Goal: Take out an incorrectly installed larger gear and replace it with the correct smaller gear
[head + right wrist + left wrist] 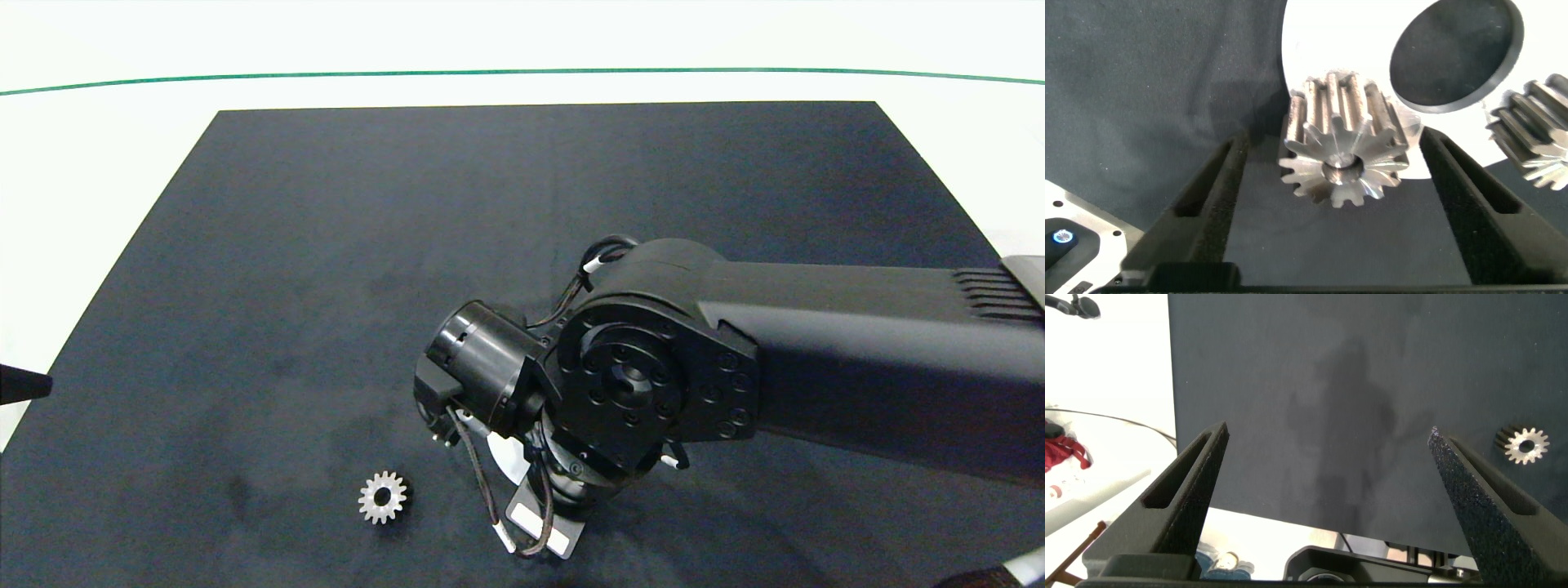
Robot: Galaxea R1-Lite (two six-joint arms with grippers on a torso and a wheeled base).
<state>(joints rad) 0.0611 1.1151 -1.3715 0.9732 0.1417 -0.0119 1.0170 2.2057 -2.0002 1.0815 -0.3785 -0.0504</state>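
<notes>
The gear [1343,139] between the right gripper [1331,175] stands on a white plate [1315,49] over the dark mat [326,245]; the open jaws flank it without touching. To grip well, centre both fingers on opposite teeth, then close squarely. A loose gear [382,496] lies apart. The left gripper [1327,469] is parked, jaws released. The arm hides the plate from overhead; which gear is larger is uncertain.

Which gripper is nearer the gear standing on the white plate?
Right. The right gripper brackets that gear, fingers open. The left gripper sits at the mat's left edge.
</notes>
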